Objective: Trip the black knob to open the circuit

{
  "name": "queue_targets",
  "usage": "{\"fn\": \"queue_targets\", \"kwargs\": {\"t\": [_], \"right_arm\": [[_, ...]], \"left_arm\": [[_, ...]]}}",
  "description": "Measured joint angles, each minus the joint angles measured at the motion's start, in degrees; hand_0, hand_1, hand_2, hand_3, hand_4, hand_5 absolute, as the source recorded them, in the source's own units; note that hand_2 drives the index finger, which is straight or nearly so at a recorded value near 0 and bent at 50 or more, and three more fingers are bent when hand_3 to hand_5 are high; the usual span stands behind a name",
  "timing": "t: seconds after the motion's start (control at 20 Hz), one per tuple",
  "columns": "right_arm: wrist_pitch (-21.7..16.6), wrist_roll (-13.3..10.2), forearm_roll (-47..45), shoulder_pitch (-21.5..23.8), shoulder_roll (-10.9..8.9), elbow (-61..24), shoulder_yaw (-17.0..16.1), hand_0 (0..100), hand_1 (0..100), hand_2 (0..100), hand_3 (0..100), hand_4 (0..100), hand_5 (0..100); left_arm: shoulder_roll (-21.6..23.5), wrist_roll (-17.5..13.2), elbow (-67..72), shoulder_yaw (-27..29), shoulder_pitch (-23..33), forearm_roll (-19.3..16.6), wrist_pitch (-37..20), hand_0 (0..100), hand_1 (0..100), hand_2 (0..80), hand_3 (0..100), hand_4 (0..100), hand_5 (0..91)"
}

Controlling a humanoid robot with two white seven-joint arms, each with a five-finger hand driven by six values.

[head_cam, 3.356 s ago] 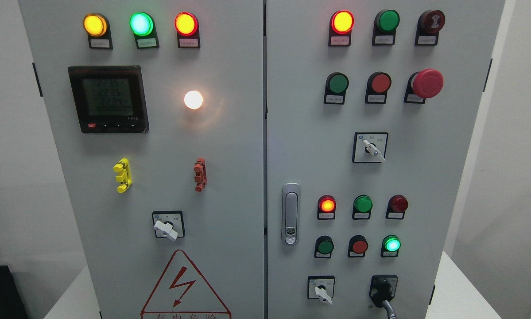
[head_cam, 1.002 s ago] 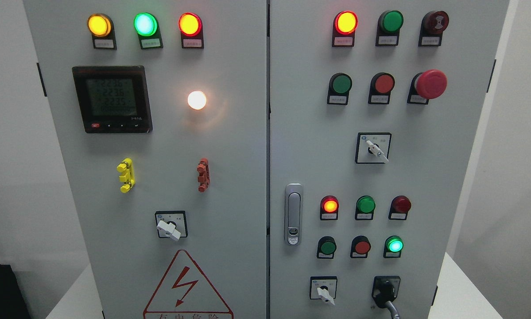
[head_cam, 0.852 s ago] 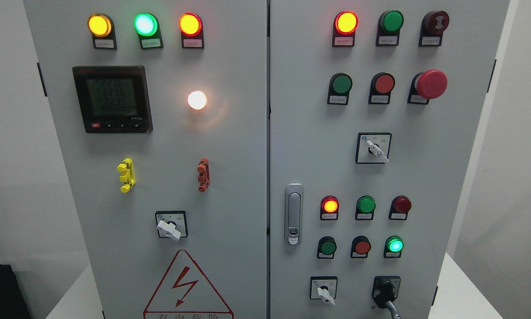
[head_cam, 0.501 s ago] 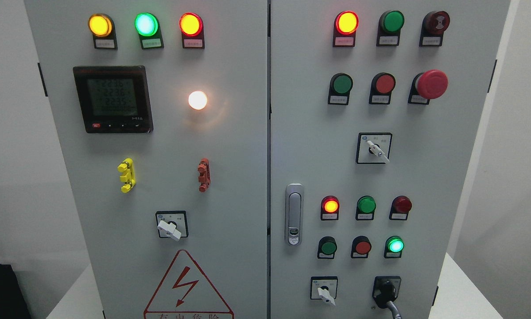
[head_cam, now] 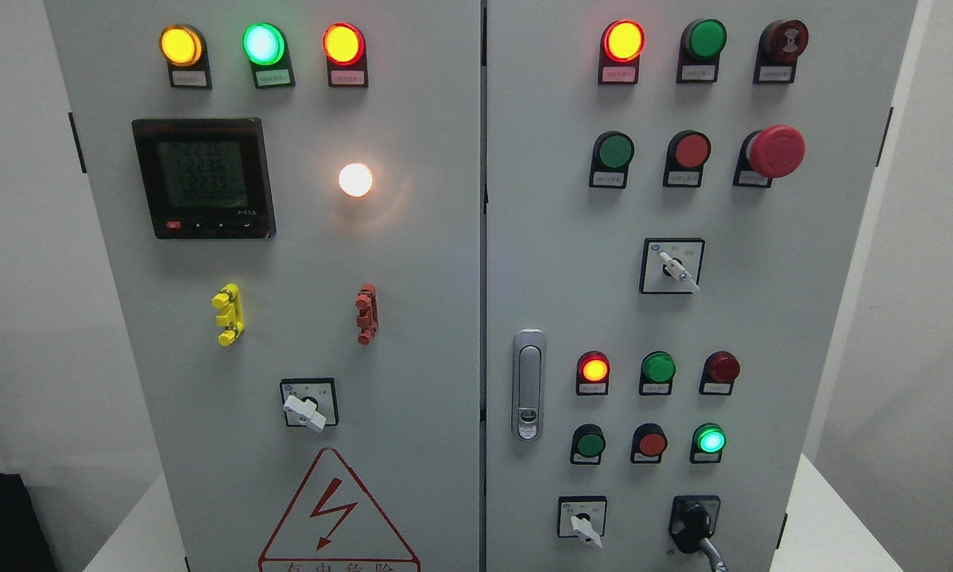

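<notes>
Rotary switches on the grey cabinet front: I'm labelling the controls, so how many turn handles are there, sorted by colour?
White lever-handled selector switches: 3
Black rotary knob: 1
Total: 4

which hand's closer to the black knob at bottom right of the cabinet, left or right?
Neither can be called: no hand or arm shows in the head view. The black knob sits untouched at the lower right of the cabinet's right door, right of a white selector switch.
</notes>
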Motion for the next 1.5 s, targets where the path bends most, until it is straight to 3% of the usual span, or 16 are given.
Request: {"fn": "queue_targets", "kwargs": {"t": [1.5], "right_arm": [[0.16,-0.19,-0.43,0.2,-0.82,-0.07,-0.3,0,0,0,100,100,100]], "left_arm": [[0.0,0.0,0.0,0.0,0.0,0.0,-0.08,12,39,0.0,0,0,0.0]]}}
